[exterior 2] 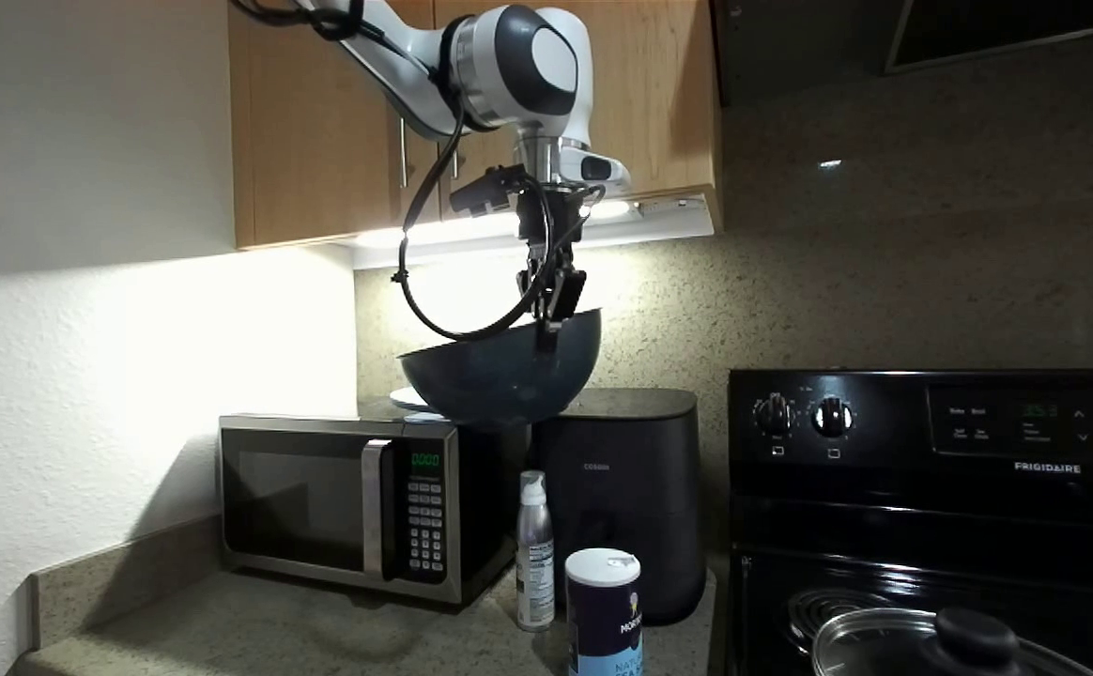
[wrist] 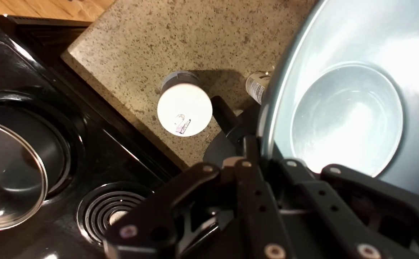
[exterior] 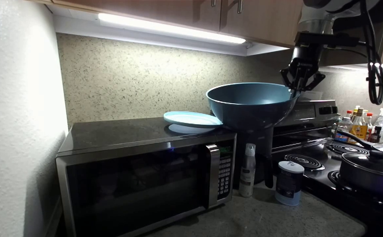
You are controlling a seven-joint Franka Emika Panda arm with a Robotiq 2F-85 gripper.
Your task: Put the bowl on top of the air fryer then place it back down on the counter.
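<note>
Currently the deep teal-blue bowl (exterior 2: 500,385) hangs above the counter (exterior 2: 340,631) with my gripper (wrist: 263,150) clamped on its rim, tilted lower toward the microwave (exterior 2: 307,502). I cannot tell whether the bowl touches the Cosori air fryer (exterior 2: 617,512), which stands near the counter's edge by the coil stove (exterior 2: 838,526), with a Morton salt canister (exterior 2: 605,610) forward of it, toward the front corner, and a white-nozzled can (exterior 2: 535,563) near the canister. By the counter's walled back corner sits the microwave, bearing a pale-blue plate (exterior: 191,119).
</note>
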